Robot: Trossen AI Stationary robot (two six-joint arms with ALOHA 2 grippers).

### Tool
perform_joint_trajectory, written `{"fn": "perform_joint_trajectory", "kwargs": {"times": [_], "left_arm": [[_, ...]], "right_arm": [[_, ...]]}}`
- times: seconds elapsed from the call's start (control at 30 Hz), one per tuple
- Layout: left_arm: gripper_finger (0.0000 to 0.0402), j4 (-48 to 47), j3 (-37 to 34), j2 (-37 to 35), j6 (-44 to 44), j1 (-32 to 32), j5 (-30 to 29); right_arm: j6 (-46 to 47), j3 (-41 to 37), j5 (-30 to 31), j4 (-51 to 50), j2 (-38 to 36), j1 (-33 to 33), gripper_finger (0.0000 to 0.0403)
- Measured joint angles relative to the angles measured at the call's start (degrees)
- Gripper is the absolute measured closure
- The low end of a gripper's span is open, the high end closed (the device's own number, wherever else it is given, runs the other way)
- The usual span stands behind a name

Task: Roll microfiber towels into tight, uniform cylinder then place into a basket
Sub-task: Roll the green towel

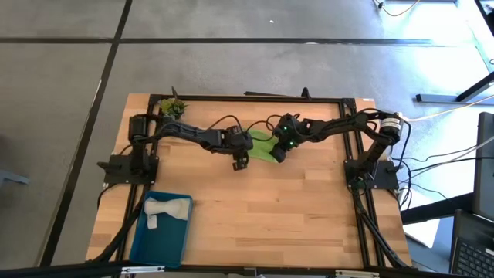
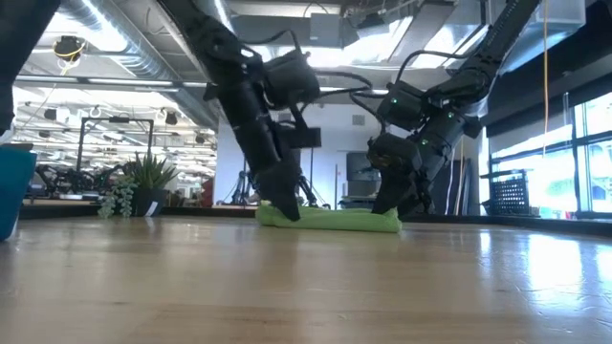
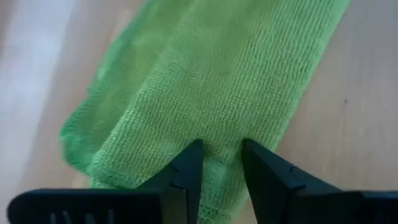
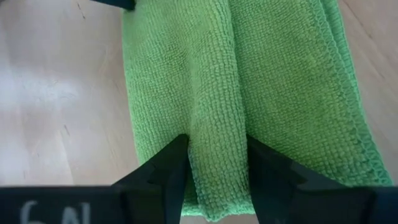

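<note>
Left tool (image 3: 221, 165) is part open over the green towel (image 3: 217, 81) mid-surface; right tool (image 4: 217, 158) is part open around a ridge at its other end. Grey towel (image 1: 166, 209) lies in the blue basket (image 1: 147, 247).

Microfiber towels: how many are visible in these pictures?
2. The lime green towel lies at mid-table, under the part-open left gripper and right gripper. The light grey towel lies inside the teal basket.

Open-plan robotics lab or workshop, exposed ceiling ducts (image 2: 124, 57), tripods and equipment stands (image 2: 91, 143), potted plants (image 2: 143, 186), large windows (image 2: 574, 153), wooden tabletop (image 1: 262, 201) in a black frame, polished concrete floor (image 1: 231, 69).
</note>
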Motion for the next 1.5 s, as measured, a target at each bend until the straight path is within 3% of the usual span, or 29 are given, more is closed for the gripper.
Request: {"fn": "perform_joint_trajectory", "kwargs": {"times": [0.27,0.43,0.6,0.77,1.1,1.5], "left_arm": [[0.0298,-2.0,0.4,2.0,-2.0,0.1,1.8],[0.0299,-3.0,0.3,2.0,-4.5,-0.1,2.8],[0.0299,-3.4,0.2,2.0,-4.9,-0.3,3.8],[0.0299,-3.2,0.2,2.1,-4.9,-0.3,3.9],[0.0299,-2.6,0.0,2.2,-4.9,-0.3,4.0],[0.0299,-2.1,0.0,2.2,-4.8,-0.4,4.6]], "right_arm": [[-2.4,-0.2,-3.2,-1.3,-1.0,-0.1,0.0254],[-5.7,-0.4,-1.7,-6.7,-6.7,-0.1,0.0254],[-14.0,-0.2,4.6,-14.2,-12.8,4.0,0.0254],[-19.9,-0.2,12.4,-14.2,-15.1,11.0,0.0254],[-36.3,-0.1,24.2,-2.4,-8.1,20.9,0.0254],[-37.3,0.3,31.9,0.3,1.1,20.4,0.0253]]}}
